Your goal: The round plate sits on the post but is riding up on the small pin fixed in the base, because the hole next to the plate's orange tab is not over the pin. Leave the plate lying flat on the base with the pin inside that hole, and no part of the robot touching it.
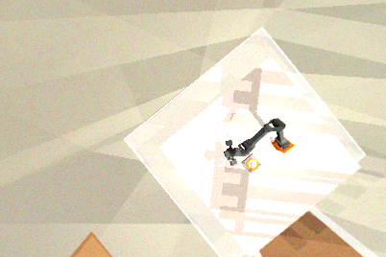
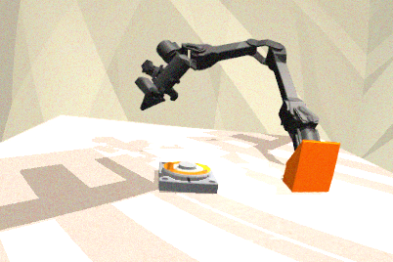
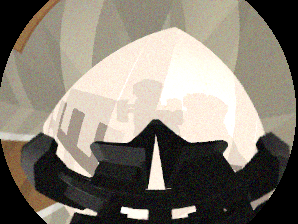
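Observation:
The round plate (image 2: 195, 176) has a grey rim and an orange and white top. It sits around the post (image 2: 187, 165) on the square grey base (image 2: 188, 188). From above, its orange ring (image 1: 257, 164) shows over the base. Its back left side looks a little high in the exterior view, but the tilt is hard to judge. The pin, the hole and which orange part is the tab are too small to tell. My gripper (image 1: 227, 153) (image 2: 144, 107) (image 3: 155, 122) is shut and empty, high above the table, left of the plate and clear of it. The wrist view does not show the plate.
The arm's orange mount (image 1: 283, 146) (image 2: 315, 167) stands right of the base. The arm (image 1: 259, 138) (image 2: 230, 51) arches high from it to the left. The pale table's (image 1: 192, 183) (image 2: 274, 231) far corner shows in the wrist view, with shadows across its top.

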{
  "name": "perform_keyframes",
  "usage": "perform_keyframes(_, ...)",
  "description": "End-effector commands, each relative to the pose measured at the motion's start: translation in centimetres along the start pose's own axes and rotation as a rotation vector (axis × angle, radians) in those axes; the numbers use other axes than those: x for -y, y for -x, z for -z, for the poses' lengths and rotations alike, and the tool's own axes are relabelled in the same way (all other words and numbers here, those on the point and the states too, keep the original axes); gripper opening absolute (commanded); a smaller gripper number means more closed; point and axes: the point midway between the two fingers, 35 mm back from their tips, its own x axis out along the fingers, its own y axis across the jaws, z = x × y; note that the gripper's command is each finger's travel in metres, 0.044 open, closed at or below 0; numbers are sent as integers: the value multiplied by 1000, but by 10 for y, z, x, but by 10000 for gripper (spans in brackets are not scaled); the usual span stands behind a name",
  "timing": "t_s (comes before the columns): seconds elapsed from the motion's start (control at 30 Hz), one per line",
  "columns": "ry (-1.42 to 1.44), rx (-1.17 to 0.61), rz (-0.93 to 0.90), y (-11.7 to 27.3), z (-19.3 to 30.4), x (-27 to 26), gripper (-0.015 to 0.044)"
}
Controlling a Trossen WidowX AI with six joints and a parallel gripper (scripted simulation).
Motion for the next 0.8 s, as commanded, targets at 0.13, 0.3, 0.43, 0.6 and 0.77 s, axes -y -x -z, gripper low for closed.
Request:
perform_keyframes(0.13,160,-301,-143,8,65,-118,0)
perform_keyframes(0.3,295,-471,-145,31,113,-168,0)
perform_keyframes(0.43,395,-566,-110,50,143,-190,0)
perform_keyframes(0.6,505,-643,-45,71,171,-207,0)
perform_keyframes(0.77,505,-643,-45,72,172,-208,0)
